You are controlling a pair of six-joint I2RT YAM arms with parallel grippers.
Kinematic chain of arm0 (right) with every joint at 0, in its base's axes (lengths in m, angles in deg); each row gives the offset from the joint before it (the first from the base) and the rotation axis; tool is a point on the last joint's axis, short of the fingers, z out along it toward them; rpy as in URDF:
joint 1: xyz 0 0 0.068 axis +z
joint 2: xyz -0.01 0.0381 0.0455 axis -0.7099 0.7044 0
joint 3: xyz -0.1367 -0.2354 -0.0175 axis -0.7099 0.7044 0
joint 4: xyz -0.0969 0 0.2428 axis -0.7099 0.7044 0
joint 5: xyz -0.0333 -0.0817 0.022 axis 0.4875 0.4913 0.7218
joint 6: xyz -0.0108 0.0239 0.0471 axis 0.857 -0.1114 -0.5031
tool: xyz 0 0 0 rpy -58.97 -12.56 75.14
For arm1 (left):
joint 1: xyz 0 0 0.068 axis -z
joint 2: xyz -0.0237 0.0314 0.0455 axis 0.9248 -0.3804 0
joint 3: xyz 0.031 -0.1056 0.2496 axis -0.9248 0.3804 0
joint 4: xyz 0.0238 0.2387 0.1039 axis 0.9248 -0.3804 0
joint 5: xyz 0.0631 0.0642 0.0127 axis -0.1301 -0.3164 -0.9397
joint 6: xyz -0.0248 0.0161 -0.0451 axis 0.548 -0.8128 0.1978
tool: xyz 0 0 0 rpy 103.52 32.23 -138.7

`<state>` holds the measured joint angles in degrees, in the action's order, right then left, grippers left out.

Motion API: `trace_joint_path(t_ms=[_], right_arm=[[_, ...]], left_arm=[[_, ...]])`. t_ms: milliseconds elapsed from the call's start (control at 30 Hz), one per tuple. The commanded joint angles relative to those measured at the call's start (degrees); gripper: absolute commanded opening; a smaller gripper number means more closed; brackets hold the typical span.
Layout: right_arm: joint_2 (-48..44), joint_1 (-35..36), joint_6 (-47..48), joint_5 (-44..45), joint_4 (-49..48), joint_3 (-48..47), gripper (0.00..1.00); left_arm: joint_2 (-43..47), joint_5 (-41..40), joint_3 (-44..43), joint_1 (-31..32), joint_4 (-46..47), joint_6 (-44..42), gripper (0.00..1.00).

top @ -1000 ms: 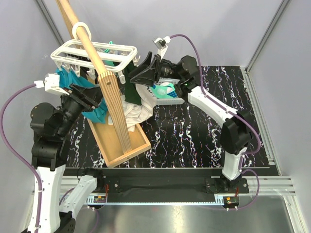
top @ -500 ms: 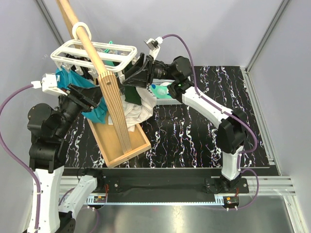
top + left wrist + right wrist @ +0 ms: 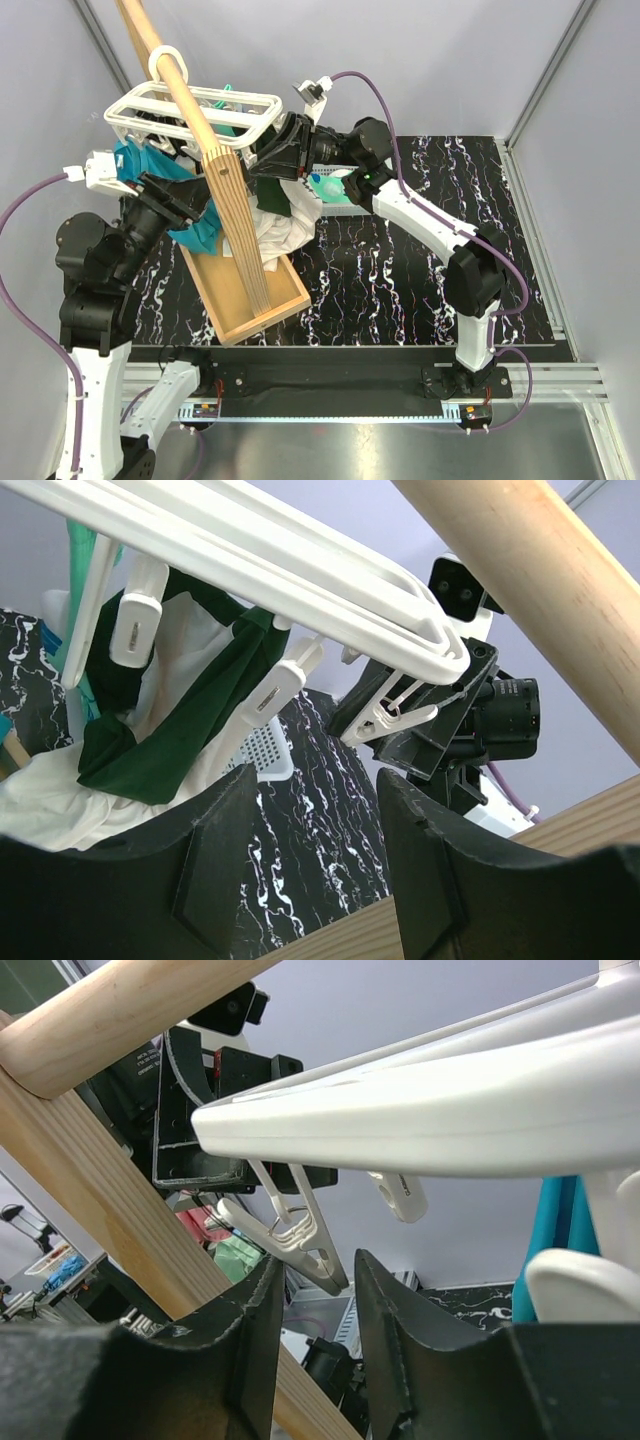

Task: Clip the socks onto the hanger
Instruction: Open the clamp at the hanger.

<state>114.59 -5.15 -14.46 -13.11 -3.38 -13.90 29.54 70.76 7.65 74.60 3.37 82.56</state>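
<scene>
Nearest me, the left gripper [image 3: 315,795] hangs half spread and empty, with the hanger [image 3: 250,540] just above its fingers and a dark green garment [image 3: 170,740] drooping beneath the clips ahead of it. Beyond, the right gripper [image 3: 315,1260] stands narrow around the tail of one white clip [image 3: 300,1238] under the hanger's end, though I cannot tell whether its pads press it. Below that wrist, mint socks [image 3: 333,187] lie in the mesh basket [image 3: 268,752].
</scene>
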Motion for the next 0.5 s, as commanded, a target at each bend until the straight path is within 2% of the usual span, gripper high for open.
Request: trace_joint_path(t_ms=[0, 67, 100, 200, 233, 267, 467], right_arm=[[-1.0, 0.71, -1.23, 0.33, -3.51, -0.88, 0.37], [-1.18, 0.79, -1.85, 0.5, -4.22, -0.44, 0.31], [-1.27, 0.79, -2.11, 0.59, -4.57, -0.27, 0.24], [-1.88, 0.79, -3.16, 0.85, -5.36, 0.79, 0.13], [-2.06, 0.79, -3.17, 1.2, -4.66, 1.31, 0.05], [-2.5, 0.79, -2.91, 1.38, -3.61, 1.4, 0.02], [-4.96, 0.79, -0.01, 2.09, 5.35, 1.84, 0.0]], left_arm=[[-0.8, 1.68, -1.57, 0.24, 3.73, 0.56, 0.56], [-0.98, 2.46, -1.3, 0.24, 4.17, 1.17, 0.56], [-1.24, 2.82, -1.04, 0.25, 4.78, 1.35, 0.56], [-2.2, 4.92, -0.6, 0.16, 6.19, 2.41, 0.57], [-2.56, 5.45, -0.51, 0.16, 6.54, 2.76, 0.57], [-2.82, 6.41, -0.43, 0.07, 6.98, 3.11, 0.57], [-5.1, 10.01, 1.33, -0.45, 11.81, 1.8, 0.6]])
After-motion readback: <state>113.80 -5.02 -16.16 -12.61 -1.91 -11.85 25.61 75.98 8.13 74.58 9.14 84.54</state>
